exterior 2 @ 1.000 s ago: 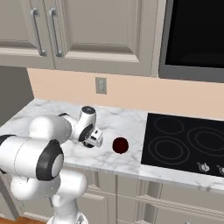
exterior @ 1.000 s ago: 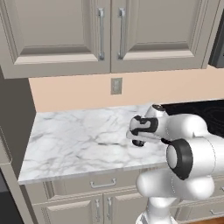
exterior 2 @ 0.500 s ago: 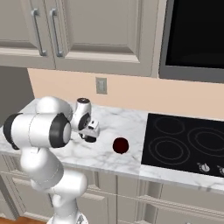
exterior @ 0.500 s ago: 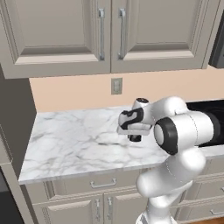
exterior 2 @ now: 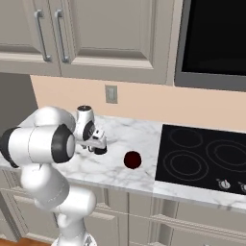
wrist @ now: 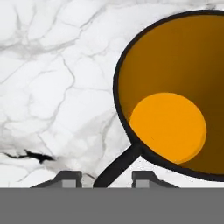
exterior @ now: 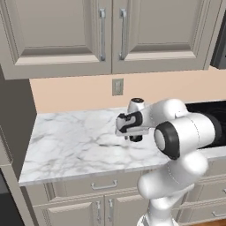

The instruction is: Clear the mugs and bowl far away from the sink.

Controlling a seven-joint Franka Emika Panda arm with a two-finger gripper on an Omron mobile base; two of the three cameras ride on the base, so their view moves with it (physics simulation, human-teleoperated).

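1. The marble counter (exterior: pixel 66 145) has a straight front edge that runs across the lower left of the left base view. Its left end stops beside a dark gap at the left edge of the frame.
2. To the left of the gripper (exterior: pixel 134 137) the counter is bare and wide, with only grey veins on white stone.
3. In the right base view, the black cooktop (exterior 2: pixel 202 158) borders the marble on the right side of the frame. It is flat and glossy with ring marks.
4. The dark red mug (exterior 2: pixel 132 160) stands in the centre of the right base view, between the gripper (exterior 2: pixel 100 150) and the cooktop, apart from both. It looks round and smooth.
5. The black mug (wrist: pixel 175 87) fills the upper right of the hand view. It is cylindrical with a thin black rim and an orange-yellow inside, and its thin dark handle points to the bottom centre.
6. The finger tips (wrist: pixel 68 177) stand apart at the bottom of the hand view, on each side of this handle. I cannot tell if they touch it.
7. Grey panelled cabinets (exterior: pixel 110 31) with metal handles hang above.
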